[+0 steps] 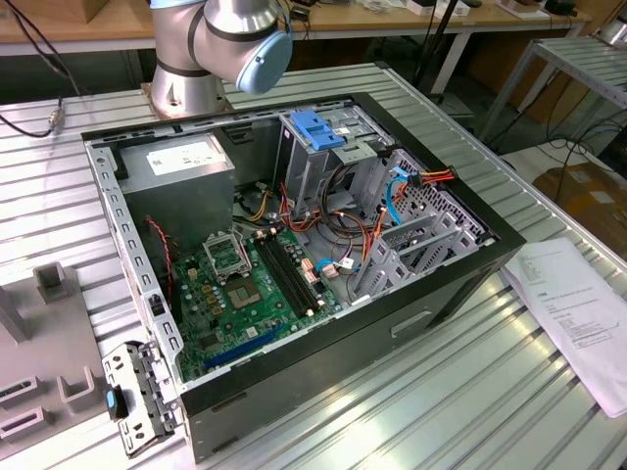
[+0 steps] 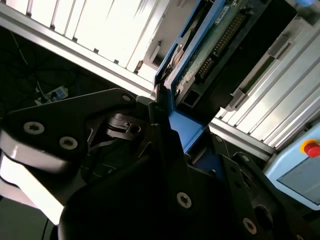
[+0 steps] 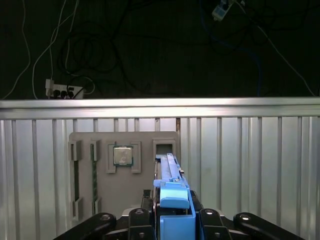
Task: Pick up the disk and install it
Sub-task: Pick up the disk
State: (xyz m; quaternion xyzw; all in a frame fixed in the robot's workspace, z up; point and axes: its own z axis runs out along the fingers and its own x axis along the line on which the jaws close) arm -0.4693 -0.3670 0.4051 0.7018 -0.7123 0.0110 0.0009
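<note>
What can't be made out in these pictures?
Disk label: edge-on in the first wrist view, turned away in the second wrist view.
Disk's far end at the grey fixture: hidden by the disk itself in the first wrist view; seated or lifted unclear.
Arm: cut off by the exterior view's top edge.

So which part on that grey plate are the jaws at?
The blue-railed silver metal disk, beside the square silver chip; the two thin dark sticks sit further off.

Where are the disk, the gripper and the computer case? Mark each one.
disk (image 3: pixel 174 192): first wrist view, on its blue end cap.
gripper (image 3: pixel 173 212): first wrist view, midway between fingertips clamping the disk.
computer case (image 1: pixel 294 387): exterior view, on its dark side wall.
</note>
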